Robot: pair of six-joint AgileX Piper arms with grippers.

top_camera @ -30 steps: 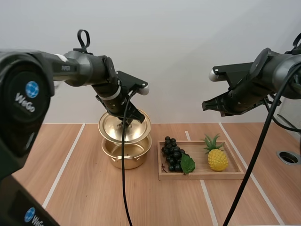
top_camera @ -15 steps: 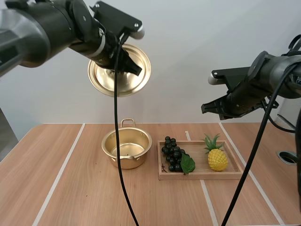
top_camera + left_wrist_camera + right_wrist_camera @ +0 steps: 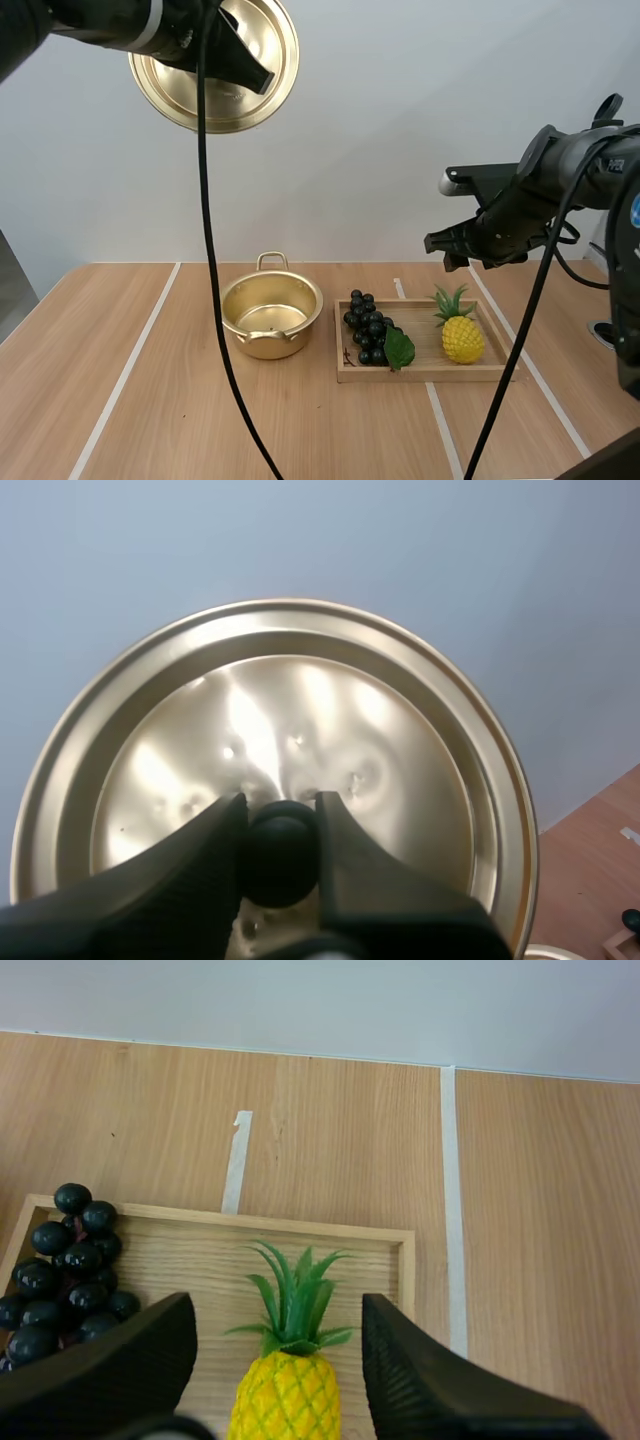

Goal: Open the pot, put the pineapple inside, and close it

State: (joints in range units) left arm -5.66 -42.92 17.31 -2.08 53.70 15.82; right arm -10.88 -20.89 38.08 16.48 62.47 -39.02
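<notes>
1. Pineapple (image 3: 463, 338) lies in the wooden tray (image 3: 420, 372), beside the open, empty pot (image 3: 270, 318).
2. Left pincer (image 3: 280, 812) pinches the knob (image 3: 280, 852) of the lid (image 3: 215, 70), high up: opening is done.
3. Right pincer (image 3: 278, 1310) hangs wide open above the pineapple; grabbing, dropping in and closing are left.
4. Wrist views show pinch and gap up close; the high view shows the lid far above the pot.

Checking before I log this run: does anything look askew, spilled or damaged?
Nothing stands out. The lid, tilted, is pinched by its knob in the left tool, held high, clear of the open pot, which fits the task. The grapes and pineapple lie in the tray, nothing spilled; the open right tool hangs above the pineapple.
</notes>
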